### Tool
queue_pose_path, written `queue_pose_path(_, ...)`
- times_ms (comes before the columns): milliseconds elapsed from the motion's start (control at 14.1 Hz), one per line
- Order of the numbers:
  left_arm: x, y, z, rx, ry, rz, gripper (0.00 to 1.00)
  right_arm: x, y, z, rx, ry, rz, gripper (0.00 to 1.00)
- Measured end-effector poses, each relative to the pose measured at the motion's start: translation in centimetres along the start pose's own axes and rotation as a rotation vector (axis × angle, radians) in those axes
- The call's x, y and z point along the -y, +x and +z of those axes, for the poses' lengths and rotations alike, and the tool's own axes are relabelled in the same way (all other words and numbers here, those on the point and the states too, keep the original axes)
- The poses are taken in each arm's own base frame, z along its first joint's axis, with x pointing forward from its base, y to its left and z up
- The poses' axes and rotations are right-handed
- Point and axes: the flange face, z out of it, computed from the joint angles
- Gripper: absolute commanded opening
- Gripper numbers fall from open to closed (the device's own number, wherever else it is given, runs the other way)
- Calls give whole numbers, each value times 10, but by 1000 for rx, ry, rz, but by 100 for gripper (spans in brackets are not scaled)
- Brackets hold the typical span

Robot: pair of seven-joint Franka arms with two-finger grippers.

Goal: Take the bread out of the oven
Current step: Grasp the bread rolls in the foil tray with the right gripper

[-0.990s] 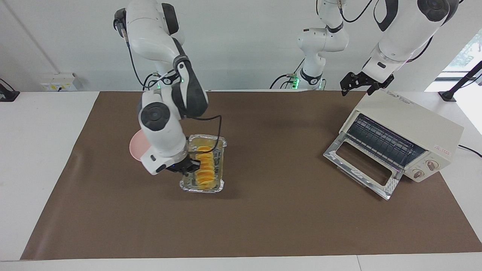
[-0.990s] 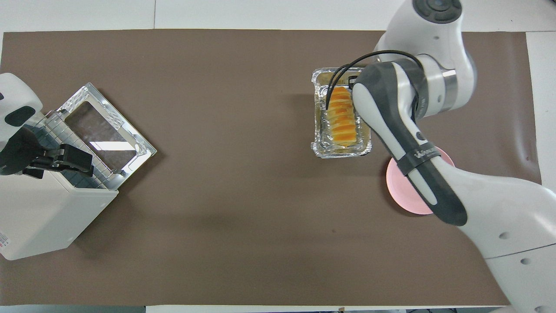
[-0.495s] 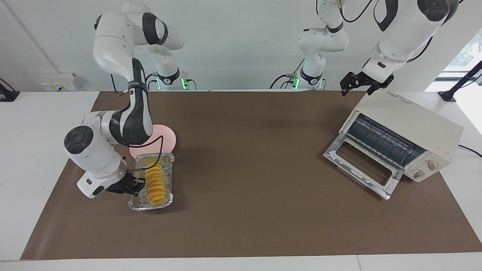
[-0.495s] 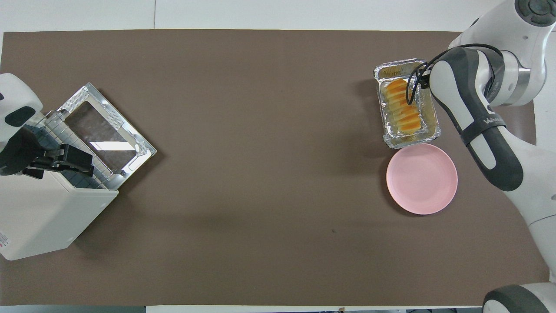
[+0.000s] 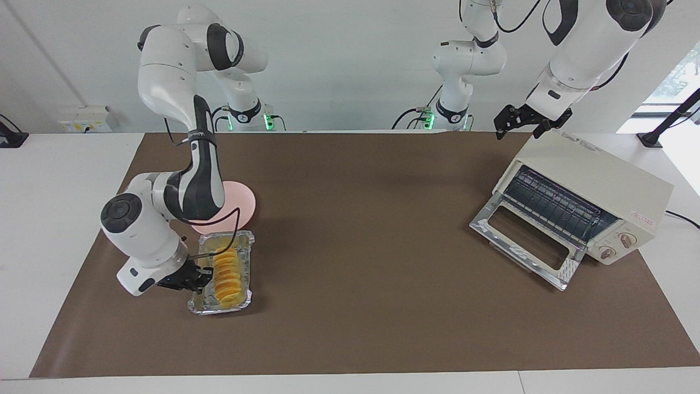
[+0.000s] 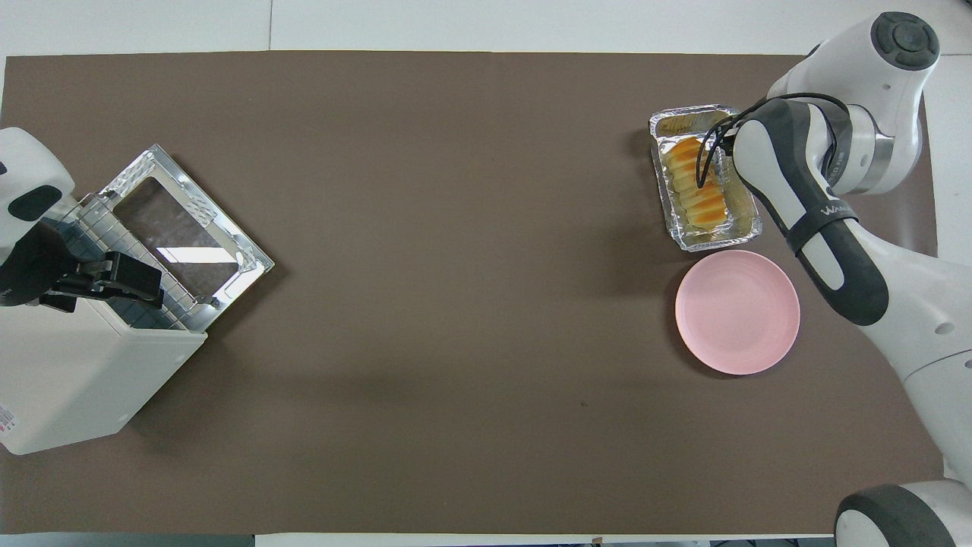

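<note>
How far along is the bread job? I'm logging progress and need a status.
Done: the bread is out of the oven, whose door hangs open over a bare rack. In hand: the right gripper is at the side rim of the foil tray that holds the loaf, beside the pink plate. The left gripper waits over the oven. Left: releasing the tray.

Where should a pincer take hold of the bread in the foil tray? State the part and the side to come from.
Grip the bread across its narrow width, near the middle, one finger on each long flank. Come from straight above: the tray's raised walls block a level approach, and the loaf lies flat along the tray. The right pincer is at the tray's long wall on the right arm's side, so it may need to clear first.
</note>
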Motion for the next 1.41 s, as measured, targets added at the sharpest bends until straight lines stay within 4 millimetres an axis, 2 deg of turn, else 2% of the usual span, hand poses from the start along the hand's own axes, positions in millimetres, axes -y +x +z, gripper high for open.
queue_pose_path(212,0,0,0,0,0,0,100,2,-3,-8,26,1,-4,100)
queue_pose_path(354,0,0,0,0,0,0,100,7,-7,-25,50,-15,-21,100)
queue_pose_path(566,0,0,0,0,0,0,100,24,-8,-40,52,-24,-44,100)
queue_pose_path(848,0,0,0,0,0,0,100,56,-12,-26,69,-41,-40,100)
queue_pose_path(1131,0,0,0,0,0,0,100,61,-28,16,31,-46,-12,100)
queue_pose_path(1202,0,0,0,0,0,0,100,64,-33,23,30,-46,-1,80)
queue_pose_path(1273,0,0,0,0,0,0,100,69,-36,25,31,-46,8,27)
queue_pose_path(1343,0,0,0,0,0,0,100,73,-38,25,29,-46,13,0)
queue_pose_path(1414,0,0,0,0,0,0,100,76,-38,23,26,-46,17,0)
